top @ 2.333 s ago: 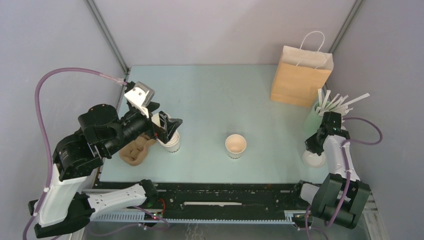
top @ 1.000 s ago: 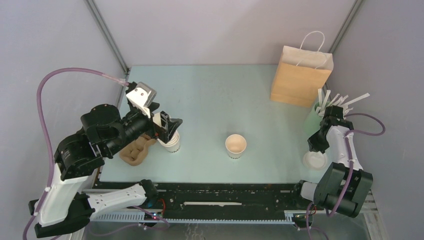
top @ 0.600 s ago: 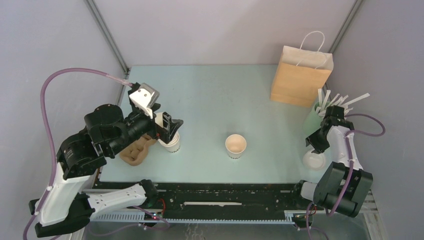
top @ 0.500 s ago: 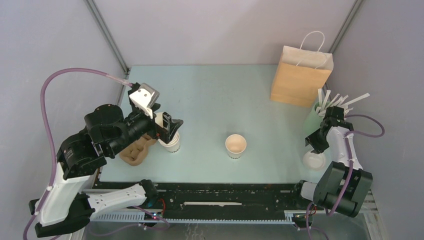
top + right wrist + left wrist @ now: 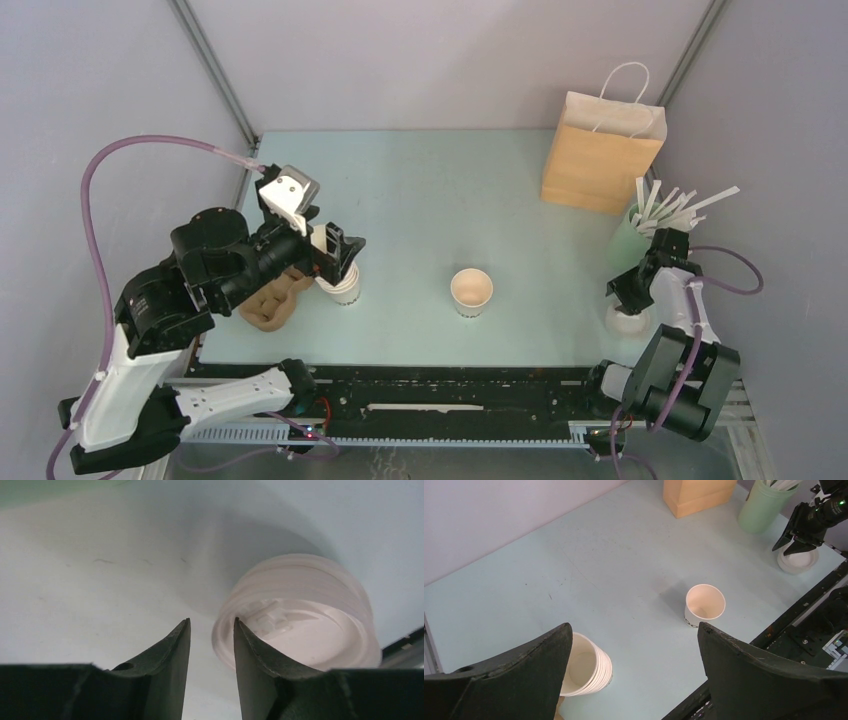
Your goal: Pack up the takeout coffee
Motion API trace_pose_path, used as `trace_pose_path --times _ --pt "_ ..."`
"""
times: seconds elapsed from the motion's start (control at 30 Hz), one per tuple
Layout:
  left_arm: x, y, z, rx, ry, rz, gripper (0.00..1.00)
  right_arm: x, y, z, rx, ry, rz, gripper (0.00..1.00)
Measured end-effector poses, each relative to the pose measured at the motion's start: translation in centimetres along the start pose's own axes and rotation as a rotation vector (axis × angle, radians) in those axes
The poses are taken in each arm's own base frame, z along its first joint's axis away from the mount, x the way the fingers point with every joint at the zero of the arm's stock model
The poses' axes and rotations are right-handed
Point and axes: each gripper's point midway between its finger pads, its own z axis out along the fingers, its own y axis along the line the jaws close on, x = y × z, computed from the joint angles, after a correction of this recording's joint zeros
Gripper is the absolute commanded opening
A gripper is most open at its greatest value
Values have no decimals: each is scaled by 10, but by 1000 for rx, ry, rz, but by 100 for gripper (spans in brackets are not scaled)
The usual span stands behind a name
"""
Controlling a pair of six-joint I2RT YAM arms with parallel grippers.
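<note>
The takeout coffee, a small cream paper cup with its tan inside showing at the open top, stands alone mid-table; the left wrist view shows this cup too. My left gripper hangs wide open over a stack of nested cups, holding nothing. My right gripper is open at the table's right edge, just above a pile of white lids. In the right wrist view its fingers straddle the near rim of the lids; I cannot tell whether they touch.
A brown paper bag with white handles stands at the back right. A green cup of white stirrers sits just behind the right gripper. A brown pulp carrier lies under the left arm. Black rail along the near edge.
The right gripper has gone from shut to open and dropped down onto the lid pile. The left arm has hardly moved. The cup stays put.
</note>
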Motion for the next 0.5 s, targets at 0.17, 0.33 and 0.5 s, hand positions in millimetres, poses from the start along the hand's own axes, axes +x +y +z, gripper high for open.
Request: trace_pose_path --times 0.17,0.33,0.5 --pt "1 0 3 -2 8 7 100 -8 17 -1 -100 -39 23 45" --pt "2 -1 4 -2 12 9 100 -23 30 -2 -172 -75 75 45" --pt "2 -1 4 -3 12 9 100 -33 36 -3 -209 -96 116 47"
